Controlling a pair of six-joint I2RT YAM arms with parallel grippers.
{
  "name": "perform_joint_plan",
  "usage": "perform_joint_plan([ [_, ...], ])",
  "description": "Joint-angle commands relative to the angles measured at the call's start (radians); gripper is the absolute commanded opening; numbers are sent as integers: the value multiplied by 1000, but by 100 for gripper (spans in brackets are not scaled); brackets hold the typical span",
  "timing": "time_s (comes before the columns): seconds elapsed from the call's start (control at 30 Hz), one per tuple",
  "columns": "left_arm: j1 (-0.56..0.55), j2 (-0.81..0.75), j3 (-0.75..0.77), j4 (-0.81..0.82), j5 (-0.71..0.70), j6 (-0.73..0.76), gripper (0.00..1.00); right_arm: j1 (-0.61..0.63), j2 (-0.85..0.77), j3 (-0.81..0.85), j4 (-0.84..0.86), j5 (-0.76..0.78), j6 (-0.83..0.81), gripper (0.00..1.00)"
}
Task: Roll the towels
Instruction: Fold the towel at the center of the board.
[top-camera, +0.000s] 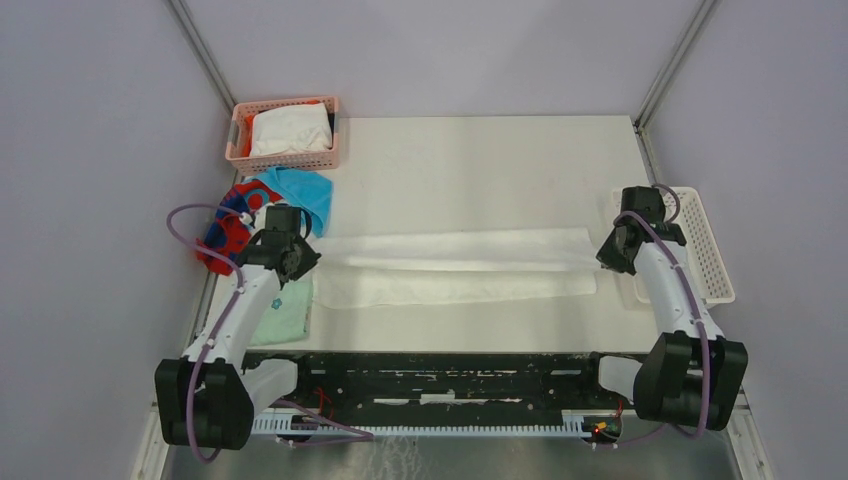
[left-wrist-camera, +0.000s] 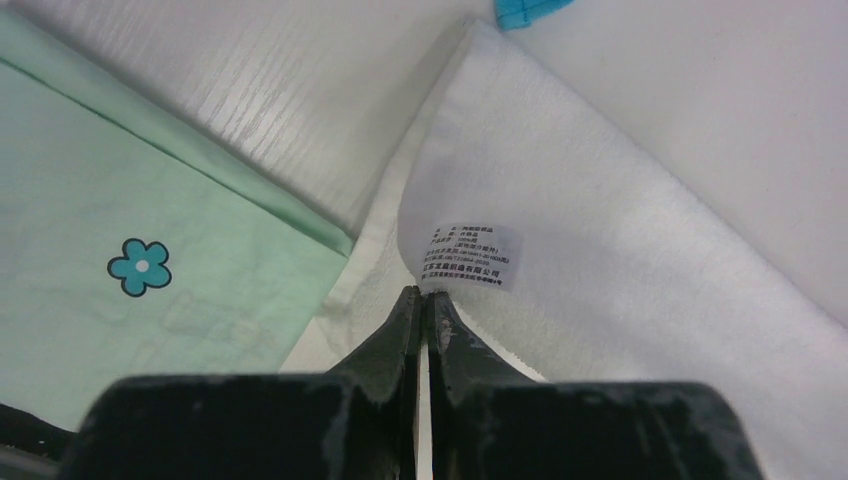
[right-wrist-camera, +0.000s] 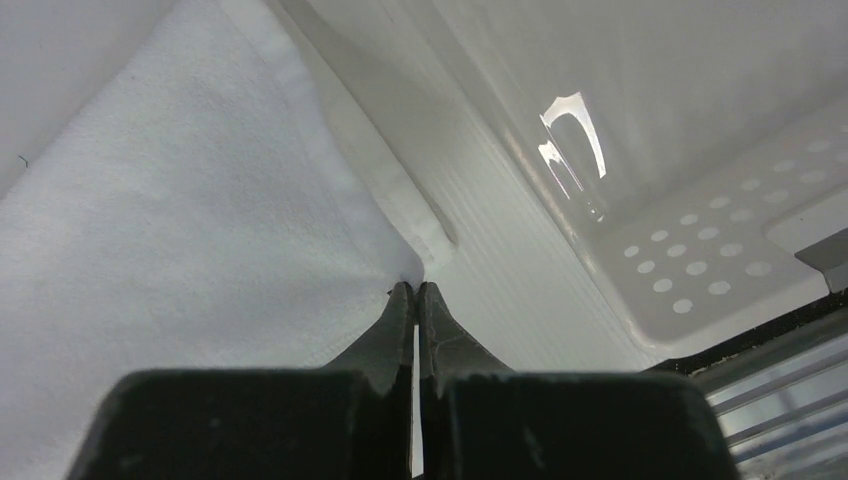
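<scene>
The white towel (top-camera: 460, 265) lies stretched in a long folded strip across the bench (top-camera: 480, 160); the left fingers (left-wrist-camera: 395, 340), pressed together, pinch its labelled end; the right fingers (right-wrist-camera: 395, 330) likewise pinch the opposite end, probably to hold it taut and flat for rolling.

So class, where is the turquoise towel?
Top view, left side: the turquoise towel lies between the pink basket and the left gripper, beside the red-and-blue towel.

We cannot read the small white fabric label (left-wrist-camera: 478, 256); the top edge crops the bright turquoise cloth towel (left-wrist-camera: 530, 10)
</scene>
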Motion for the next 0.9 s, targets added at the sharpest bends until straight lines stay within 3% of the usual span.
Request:
perform_joint_plan([
  [0.0, 6, -57, -20, -59, -20, 7, 7, -7, -56, -10, -46, 62, 19, 0],
  [0.37, 6, -79, -141, -72, 28, -128, 16, -6, -45, -120, -17, 61, 40, 5],
  [0.43, 6, -90, -160, -73, 37, -154, 28, -6, -48, -116, -16, 64, 37, 19],
  [0.5, 6, -108, -155, -84, 34, -162, 41, -7, -60, -101, -18, 61, 25, 28],
  [0.63, 6, -175, -85, -126, 22, -133, 54, -7, -112, -51, -47, 56, -15, 41],
  [0.87, 5, -138, 68, -39, 90, 23, 60, 42, -133, -11, 124, -200, -84, 60],
])
